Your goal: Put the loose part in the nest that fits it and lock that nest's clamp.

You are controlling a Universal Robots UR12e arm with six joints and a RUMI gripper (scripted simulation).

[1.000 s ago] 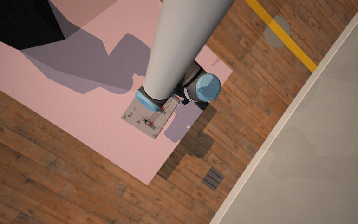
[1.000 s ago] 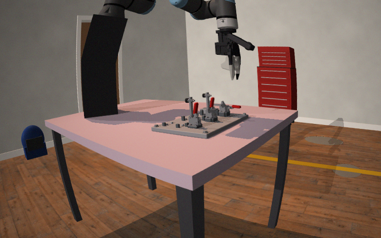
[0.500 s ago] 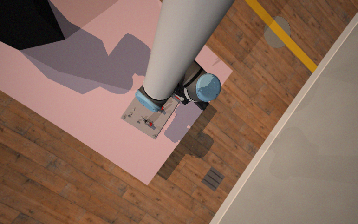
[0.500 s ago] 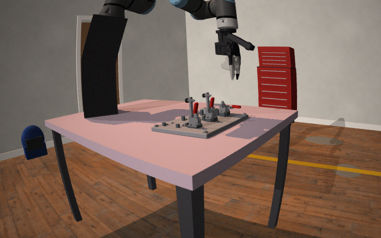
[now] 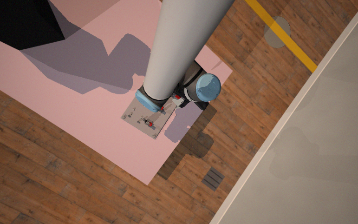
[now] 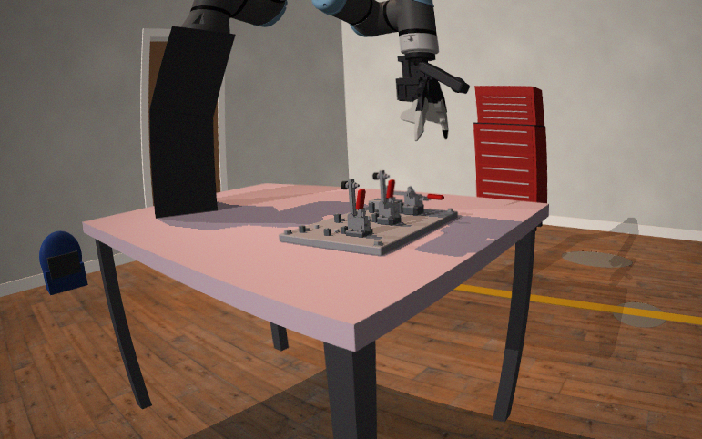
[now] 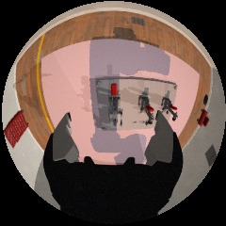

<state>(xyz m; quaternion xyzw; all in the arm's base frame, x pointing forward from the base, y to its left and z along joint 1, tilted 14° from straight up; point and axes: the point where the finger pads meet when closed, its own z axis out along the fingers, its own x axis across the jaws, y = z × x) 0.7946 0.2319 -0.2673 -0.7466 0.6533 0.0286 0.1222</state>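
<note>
A grey fixture plate (image 5: 135, 111) (image 6: 337, 239) (image 7: 132, 94) lies near the far right corner of the pink table (image 5: 63, 111) (image 6: 233, 256) (image 7: 61, 85). It carries three toggle clamps with red handles. The near clamp (image 6: 359, 218) and the middle clamp (image 6: 387, 207) have their handles upright. The far clamp (image 6: 414, 204) (image 7: 114, 108) has its handle lying flat. My gripper (image 6: 431, 133) (image 7: 112, 111) is open and empty, high above the plate's far end. In the overhead view the arm hides most of it. I cannot make out a loose part in any view.
The black robot pedestal (image 6: 184, 125) (image 5: 16, 22) stands on the table's far left. A red tool chest (image 6: 509, 141) (image 7: 16, 127) stands by the wall behind the table. A blue welding helmet (image 6: 61, 261) lies on the floor at the left. The table edge runs close to the plate's right.
</note>
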